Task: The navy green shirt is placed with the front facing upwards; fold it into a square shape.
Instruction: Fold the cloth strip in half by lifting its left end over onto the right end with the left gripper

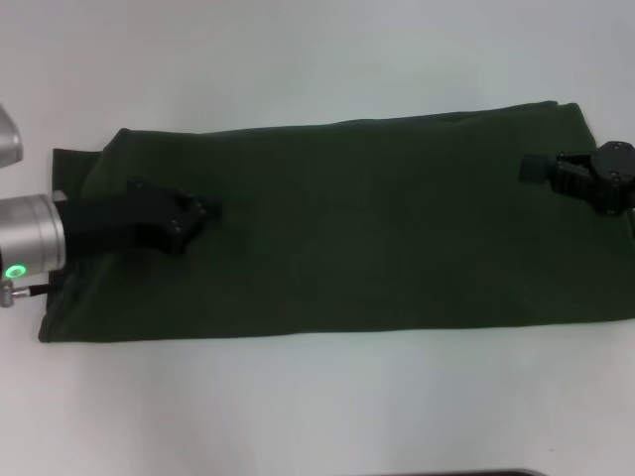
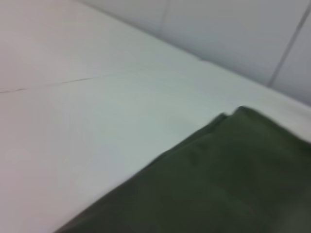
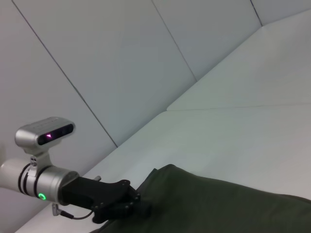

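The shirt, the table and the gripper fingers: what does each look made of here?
The navy green shirt: soft matte knit, likely cotton; it lies limp with faint creases. The table: smooth pale surface with a dull sheen, perhaps laminate. Left gripper and right gripper: matte black, probably hard plastic; the left wrist housing is brushed metal.

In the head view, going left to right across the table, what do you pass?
Left arm's silver wrist → left gripper over the shirt's left end → open middle of the navy green shirt → right gripper at its right end.
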Action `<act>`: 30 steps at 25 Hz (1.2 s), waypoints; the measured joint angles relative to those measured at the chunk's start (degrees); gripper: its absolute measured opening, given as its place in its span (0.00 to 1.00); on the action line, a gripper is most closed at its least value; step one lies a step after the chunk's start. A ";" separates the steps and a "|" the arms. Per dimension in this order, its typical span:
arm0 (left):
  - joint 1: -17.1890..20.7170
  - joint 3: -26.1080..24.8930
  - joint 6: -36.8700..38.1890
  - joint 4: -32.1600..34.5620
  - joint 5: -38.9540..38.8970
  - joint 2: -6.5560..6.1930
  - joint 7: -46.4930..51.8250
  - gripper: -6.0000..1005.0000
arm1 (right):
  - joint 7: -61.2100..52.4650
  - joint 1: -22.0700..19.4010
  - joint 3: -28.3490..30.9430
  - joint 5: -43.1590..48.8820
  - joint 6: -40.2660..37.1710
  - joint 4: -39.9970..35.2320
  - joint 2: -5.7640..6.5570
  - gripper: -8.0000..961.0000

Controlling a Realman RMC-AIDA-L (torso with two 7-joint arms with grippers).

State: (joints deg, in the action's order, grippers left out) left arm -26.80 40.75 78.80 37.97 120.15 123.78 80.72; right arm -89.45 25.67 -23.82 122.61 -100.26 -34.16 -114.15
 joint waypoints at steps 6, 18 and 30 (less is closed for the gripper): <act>-2.63 0.89 2.02 -4.64 -1.88 0.29 -1.66 0.09 | 0.02 -0.13 0.00 0.00 0.25 0.21 0.00 0.03; -6.21 6.63 -5.39 -11.53 -2.73 0.53 -4.42 0.10 | 0.06 -0.09 0.00 0.00 0.42 0.32 0.00 0.03; -6.89 10.11 -10.26 -13.77 -2.70 0.69 -4.19 0.11 | -0.07 0.09 0.00 0.00 0.28 0.32 0.00 0.03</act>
State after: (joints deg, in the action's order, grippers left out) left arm -33.69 50.86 68.54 24.20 117.45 124.47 76.53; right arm -89.53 25.75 -23.82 122.61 -99.99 -33.83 -114.16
